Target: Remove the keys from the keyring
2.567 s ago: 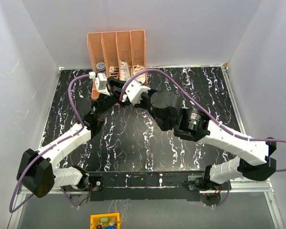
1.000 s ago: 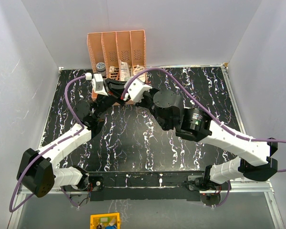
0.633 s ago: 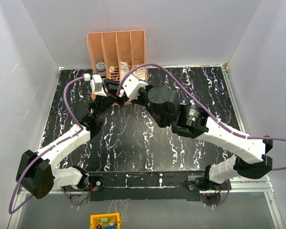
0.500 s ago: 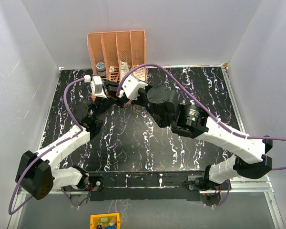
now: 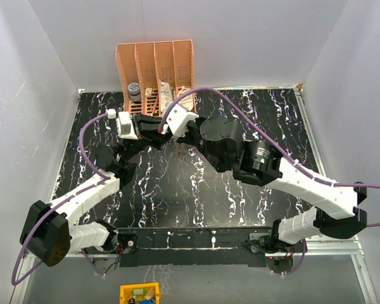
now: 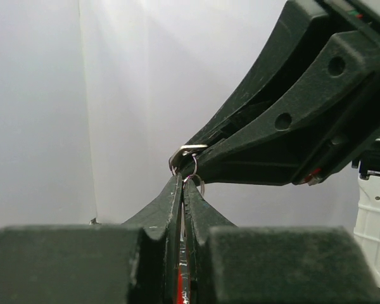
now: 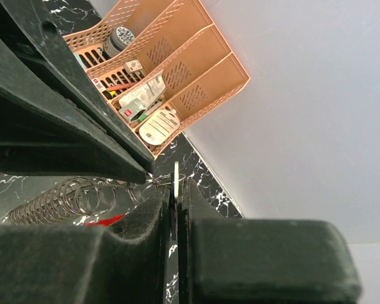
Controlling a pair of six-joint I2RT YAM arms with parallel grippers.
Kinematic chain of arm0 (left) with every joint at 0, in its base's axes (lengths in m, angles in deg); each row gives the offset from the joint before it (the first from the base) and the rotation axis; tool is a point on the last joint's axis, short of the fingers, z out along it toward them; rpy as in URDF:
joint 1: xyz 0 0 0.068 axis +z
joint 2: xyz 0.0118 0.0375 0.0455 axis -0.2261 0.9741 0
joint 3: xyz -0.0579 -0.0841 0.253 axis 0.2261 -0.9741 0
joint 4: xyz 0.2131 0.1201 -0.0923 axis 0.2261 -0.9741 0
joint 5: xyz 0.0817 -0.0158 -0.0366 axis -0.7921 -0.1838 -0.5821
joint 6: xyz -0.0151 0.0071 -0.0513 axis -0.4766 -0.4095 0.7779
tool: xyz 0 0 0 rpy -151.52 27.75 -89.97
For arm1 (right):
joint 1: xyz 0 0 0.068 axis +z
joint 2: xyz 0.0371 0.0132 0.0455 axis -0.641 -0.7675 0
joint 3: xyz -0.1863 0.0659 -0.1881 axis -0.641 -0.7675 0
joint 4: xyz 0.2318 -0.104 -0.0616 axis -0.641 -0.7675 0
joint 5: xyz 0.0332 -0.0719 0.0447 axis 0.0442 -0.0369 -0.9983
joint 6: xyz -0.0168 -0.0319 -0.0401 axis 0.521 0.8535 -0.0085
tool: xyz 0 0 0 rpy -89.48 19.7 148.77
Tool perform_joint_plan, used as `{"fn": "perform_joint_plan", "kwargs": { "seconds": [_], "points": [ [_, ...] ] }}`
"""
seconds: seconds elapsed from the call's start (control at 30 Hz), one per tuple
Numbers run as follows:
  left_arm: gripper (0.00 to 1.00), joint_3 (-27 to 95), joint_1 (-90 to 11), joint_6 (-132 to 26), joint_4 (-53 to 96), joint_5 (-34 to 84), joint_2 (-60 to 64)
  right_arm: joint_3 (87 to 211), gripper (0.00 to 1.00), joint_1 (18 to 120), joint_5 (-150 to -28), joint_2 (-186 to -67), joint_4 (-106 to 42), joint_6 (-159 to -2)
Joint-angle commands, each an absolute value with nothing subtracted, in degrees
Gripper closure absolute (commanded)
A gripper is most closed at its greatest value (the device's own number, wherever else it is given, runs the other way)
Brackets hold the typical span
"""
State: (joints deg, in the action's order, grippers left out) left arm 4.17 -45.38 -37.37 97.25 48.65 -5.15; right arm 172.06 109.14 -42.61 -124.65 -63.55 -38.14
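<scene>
Mid-frame, the left gripper point(image 6: 182, 182) pinches the ring of the keyring, a red sliver in view. The right gripper point(image 7: 176, 190) clamps a thin strip point(image 7: 176, 170), perhaps a key; the ring point(image 6: 194, 173) hangs between the tips.

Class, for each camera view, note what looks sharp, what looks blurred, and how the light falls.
Top external: even, soft light, the table sharp throughout. Left wrist: the keyring is crisp against a bright wall, while the left pincer, near the lens, is dark and blurred. Right wrist: the orange organizer is sharp; the right pincer, shut on the keys, is soft.
</scene>
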Motion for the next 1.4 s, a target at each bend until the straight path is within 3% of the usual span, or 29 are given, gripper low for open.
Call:
{"fn": "perform_joint_plan", "kwargs": {
  "seconds": [0.0,0.87,1.37],
  "points": [
    [1.00,3.1,-45.5,-37.0,106.4,49.9,-8.3,170.4,1.00,109.0,-42.2,-121.1,-58.2,-38.9],
    [1.00,4.5,-45.5,-29.6,121.4,45.1,-3.2,160.9,1.00,109.0,-44.1,-114.8,-52.4,-41.0],
    [1.00,6.5,-45.8,-28.2,121.5,39.6,-2.9,155.3,1.00,109.0,-47.5,-114.2,-46.3,-41.4]
  ]
}}
